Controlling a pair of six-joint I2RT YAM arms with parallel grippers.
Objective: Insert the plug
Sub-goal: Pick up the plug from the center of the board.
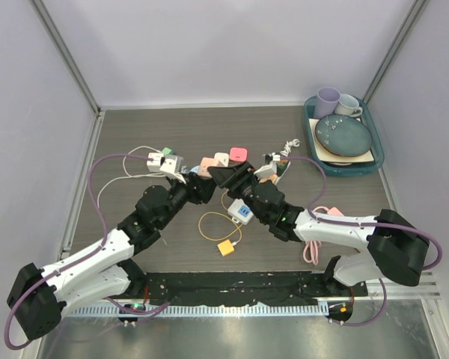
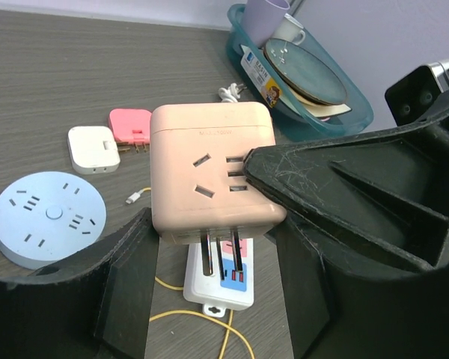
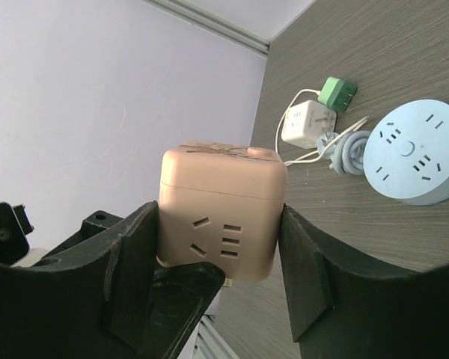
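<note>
A peach cube plug [image 2: 209, 176] with three metal prongs pointing down hangs above a white power strip [image 2: 228, 288] with a blue and pink label. In the top view the cube [image 1: 208, 165] sits where both arms meet, and the strip [image 1: 241, 212] lies just below it. My left gripper [image 2: 215, 228] [image 1: 200, 182] is shut on two sides of the cube. My right gripper [image 3: 221, 224] [image 1: 228, 176] is shut on the cube's [image 3: 221, 213] other two sides, with one finger [image 2: 337, 187] across a socket face.
A round blue power strip [image 2: 49, 217], a white adapter [image 2: 93, 148] and a pink adapter [image 2: 131, 126] lie behind the cube. A yellow cable [image 1: 217, 224], a white cube with a green plug [image 1: 165, 161] and a teal tray [image 1: 377, 161] of dishes also sit on the table.
</note>
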